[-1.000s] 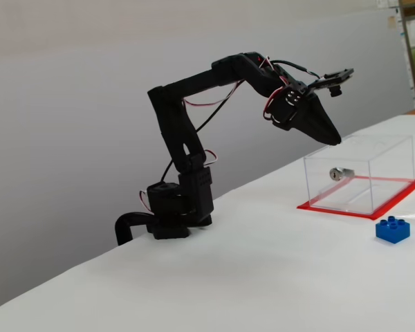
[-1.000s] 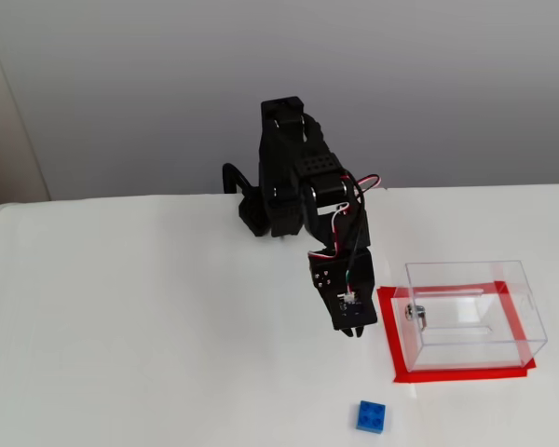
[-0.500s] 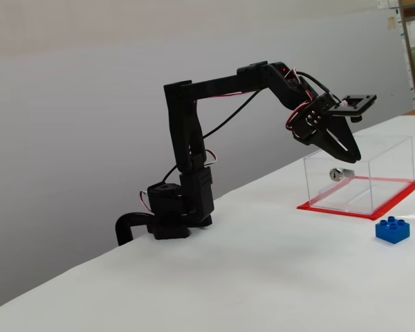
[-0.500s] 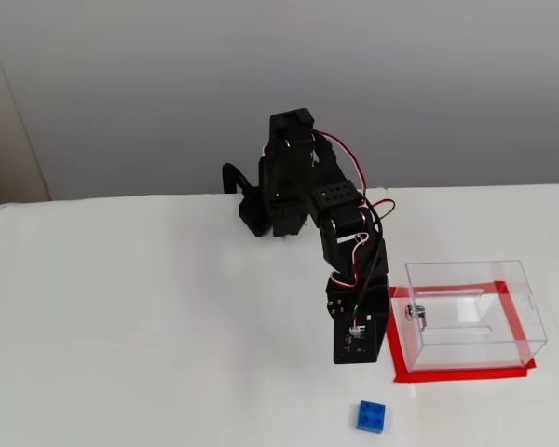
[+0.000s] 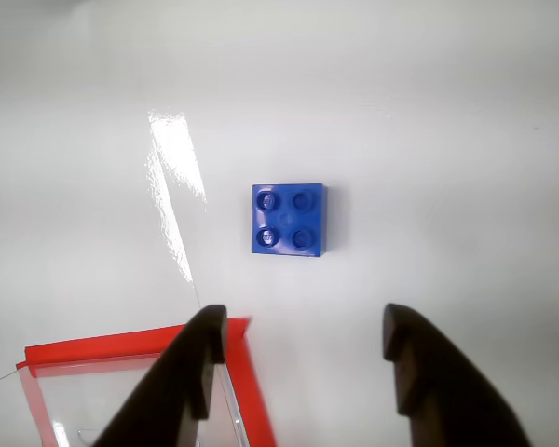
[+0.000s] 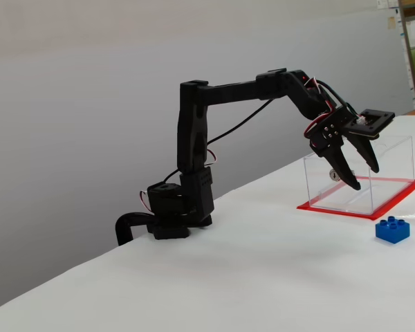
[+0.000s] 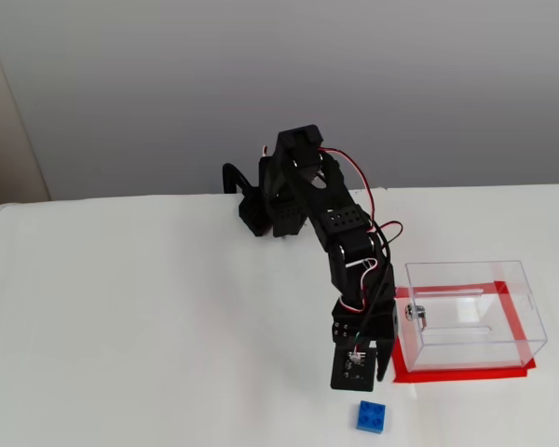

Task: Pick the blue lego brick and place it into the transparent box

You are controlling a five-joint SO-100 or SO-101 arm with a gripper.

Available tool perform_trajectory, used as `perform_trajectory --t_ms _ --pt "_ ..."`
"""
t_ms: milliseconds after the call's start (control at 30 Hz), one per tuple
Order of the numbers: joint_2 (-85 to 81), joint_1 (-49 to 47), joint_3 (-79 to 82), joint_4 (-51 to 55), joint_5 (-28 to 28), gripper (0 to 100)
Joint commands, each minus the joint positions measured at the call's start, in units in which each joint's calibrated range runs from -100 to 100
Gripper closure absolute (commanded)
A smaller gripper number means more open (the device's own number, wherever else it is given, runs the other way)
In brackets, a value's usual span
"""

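Blue lego brick (image 5: 290, 220) flat on table, clear of spread fingers (image 5: 197, 358); gripper (image 5: 303, 346) hovers above, empty.

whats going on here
A black robot arm is reaching out over a white table toward the blue lego brick. Its gripper is open and holds nothing, hanging above the table just short of the brick. The brick lies flat, studs up, beside the empty transparent box.

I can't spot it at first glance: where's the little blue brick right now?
The blue brick lies on the white table near the bottom edge of a fixed view, just ahead of the open end effector and left of the clear box's front corner.
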Motion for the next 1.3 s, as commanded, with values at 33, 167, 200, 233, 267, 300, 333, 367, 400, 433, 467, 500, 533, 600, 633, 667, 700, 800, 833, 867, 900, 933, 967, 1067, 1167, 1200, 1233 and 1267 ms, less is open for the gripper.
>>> perform_trajectory --t_ms 33,167,200,233,267,300,333,367,400,433,467,500,533,600,633,667,700,800,833,867,900,933,967,1067,1167,1200,1233,1267 --pt "0.7 -0.6 -3.5 -0.7 -1.4 80" --pt "2.2 -0.9 -3.5 -0.8 -2.6 72" --pt "2.7 -1.0 -3.6 -0.8 -2.9 69" --pt "3.2 -1.3 -3.9 -0.8 -3.3 68" --pt "3.7 -1.4 -4.6 -0.8 -3.6 67" --pt "4.3 -1.5 -5.4 -0.8 -3.8 67" --pt "5.1 -1.7 -6.5 -0.8 -3.9 66" --pt "6.1 -1.7 -7.8 -0.8 -4.2 66" --pt "7.0 -1.8 -9.1 -0.8 -4.6 66" --pt "8.1 -2.1 -10.4 -0.8 -4.7 66" --pt "9.0 -2.2 -11.6 -0.8 -4.8 66" --pt "9.8 -2.3 -12.8 -0.8 -4.8 66" --pt "10.7 -2.4 -13.8 -0.8 -4.9 66" --pt "12.2 -2.5 -15.3 -0.8 -5.2 66" --pt "12.9 -2.5 -15.8 -0.8 -5.6 66" --pt "13.5 -2.5 -16.0 -0.8 -5.9 66" --pt "14.1 -2.5 -16.3 -0.8 -6.0 66" --pt "15.5 -2.5 -17.6 -0.8 -6.0 66" --pt "16.0 -2.5 -18.1 -0.8 -6.1 66" --pt "16.5 -2.4 -18.7 -0.8 -6.1 66" --pt "17.0 -2.4 -19.3 -0.8 -6.1 66" --pt "17.6 -2.4 -19.8 -0.8 -6.1 67" --pt "18.2 -2.3 -20.4 -0.8 -6.1 67" --pt "19.9 -2.3 -21.6 -0.8 -6.1 67" --pt "21.6 -2.4 -22.9 -0.8 -6.1 67" --pt "22.3 -2.5 -23.3 -0.8 -6.1 67" --pt "22.7 -2.5 -23.6 -0.8 -6.1 67" --pt "23.1 -2.5 -24.0 -0.8 -6.1 67"
